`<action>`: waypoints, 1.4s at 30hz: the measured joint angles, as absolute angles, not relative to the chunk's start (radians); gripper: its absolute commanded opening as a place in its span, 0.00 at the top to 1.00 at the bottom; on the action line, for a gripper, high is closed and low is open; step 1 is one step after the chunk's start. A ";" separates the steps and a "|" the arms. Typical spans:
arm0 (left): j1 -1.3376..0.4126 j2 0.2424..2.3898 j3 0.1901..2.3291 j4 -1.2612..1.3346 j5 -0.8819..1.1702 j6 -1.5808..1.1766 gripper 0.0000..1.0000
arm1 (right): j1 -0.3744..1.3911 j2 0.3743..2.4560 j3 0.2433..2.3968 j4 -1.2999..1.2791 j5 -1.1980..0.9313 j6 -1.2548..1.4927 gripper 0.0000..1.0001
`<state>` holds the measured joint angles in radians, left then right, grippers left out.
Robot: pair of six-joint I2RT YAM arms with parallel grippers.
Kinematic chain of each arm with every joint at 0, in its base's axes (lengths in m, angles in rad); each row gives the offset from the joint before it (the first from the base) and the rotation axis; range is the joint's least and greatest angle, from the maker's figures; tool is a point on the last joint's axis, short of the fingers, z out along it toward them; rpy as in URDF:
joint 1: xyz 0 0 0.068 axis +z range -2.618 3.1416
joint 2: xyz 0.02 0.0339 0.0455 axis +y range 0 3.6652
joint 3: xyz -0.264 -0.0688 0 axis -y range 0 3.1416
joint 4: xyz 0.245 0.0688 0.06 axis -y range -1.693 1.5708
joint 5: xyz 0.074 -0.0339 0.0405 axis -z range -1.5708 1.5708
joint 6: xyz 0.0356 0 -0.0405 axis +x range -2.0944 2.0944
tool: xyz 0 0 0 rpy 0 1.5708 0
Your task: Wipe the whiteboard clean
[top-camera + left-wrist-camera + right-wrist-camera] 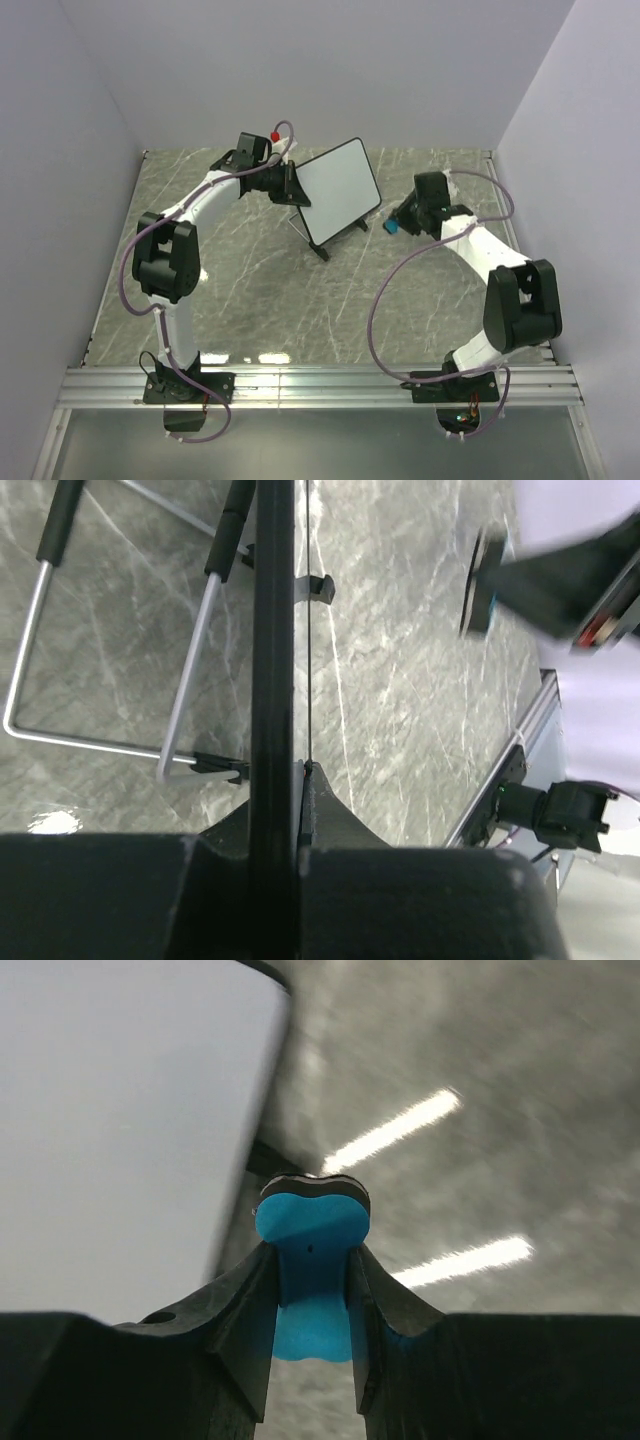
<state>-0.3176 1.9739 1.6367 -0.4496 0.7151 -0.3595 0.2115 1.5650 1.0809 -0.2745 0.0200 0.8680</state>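
Observation:
The whiteboard [340, 190] stands tilted at the back middle of the table on its black feet, its white face blank. My left gripper [292, 185] is shut on the board's left edge; in the left wrist view the black frame [272, 660] runs edge-on between the jaws. My right gripper [397, 222] is shut on the blue eraser [311, 1235], just off the board's lower right corner. In the right wrist view the board's white face [110, 1130] fills the left side, the eraser's dark pad close to its edge.
The board's wire stand [100, 742] rests on the grey marble table [260, 290]. White walls close the back and sides. An aluminium rail [320, 385] runs along the near edge with both arm bases.

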 measured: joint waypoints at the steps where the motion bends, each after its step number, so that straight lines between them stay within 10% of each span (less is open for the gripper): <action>1: -0.317 1.974 1.642 -0.455 0.708 -0.360 1.00 | 0.212 1.546 1.050 -0.292 0.030 0.863 1.00; 5: -0.316 1.974 1.670 -0.480 0.678 -0.359 1.00 | 0.216 1.531 0.991 -0.382 0.084 0.837 0.91; 7: -0.314 1.974 1.674 -0.482 0.664 -0.360 1.00 | 0.216 1.537 0.989 -0.425 0.101 0.818 0.45; 10: -0.313 1.974 1.674 -0.477 0.656 -0.361 1.00 | 0.216 1.560 0.987 -0.461 0.113 0.802 0.03; 42: -0.482 1.536 1.192 -0.318 0.193 -0.416 1.00 | 0.216 1.423 0.786 -0.495 0.063 0.698 0.00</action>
<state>-0.4824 1.5356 1.1923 -0.3183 0.1928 -0.4160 0.2161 1.4231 0.7860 -0.4946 0.0628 0.6975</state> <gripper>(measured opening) 0.078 0.996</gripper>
